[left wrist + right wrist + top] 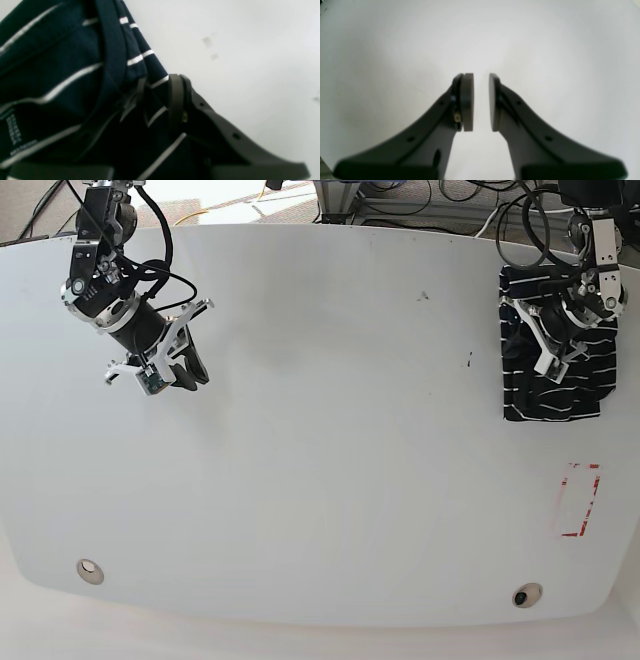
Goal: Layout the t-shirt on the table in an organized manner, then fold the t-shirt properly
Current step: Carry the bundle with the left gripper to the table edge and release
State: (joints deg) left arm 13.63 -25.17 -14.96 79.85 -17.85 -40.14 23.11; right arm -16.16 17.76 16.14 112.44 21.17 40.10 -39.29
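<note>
The shirt [553, 375] lies bunched into a compact dark rectangle at the far corner of the bench [320, 480], on the robot's left side, its long axis running from the far edge toward the near one and its thin white stripes mostly lying crosswise. In the left wrist view a block of small white print shows on the inside of the cloth near the collar band, but it is too blurred to read. The left arm reaches down from the far edge over the shirt, and the left fingers [156, 100] are slightly apart above the striped cloth, gripping nothing; one finger stands clear against the white bench while the other is hard to see against the dark fabric. The right arm hangs over the opposite far corner, well apart from the shirt, its wrist angled down and toward the middle of the bench. The right fingers [481, 102] stand slightly apart with a narrow strip of bare bench showing between the pads, gripping nothing. A red-outlined rectangle [579, 500] is marked on the bench nearer the front edge, on the same side as the shirt, and two round fittings [90, 571] sit near the front corners.
</note>
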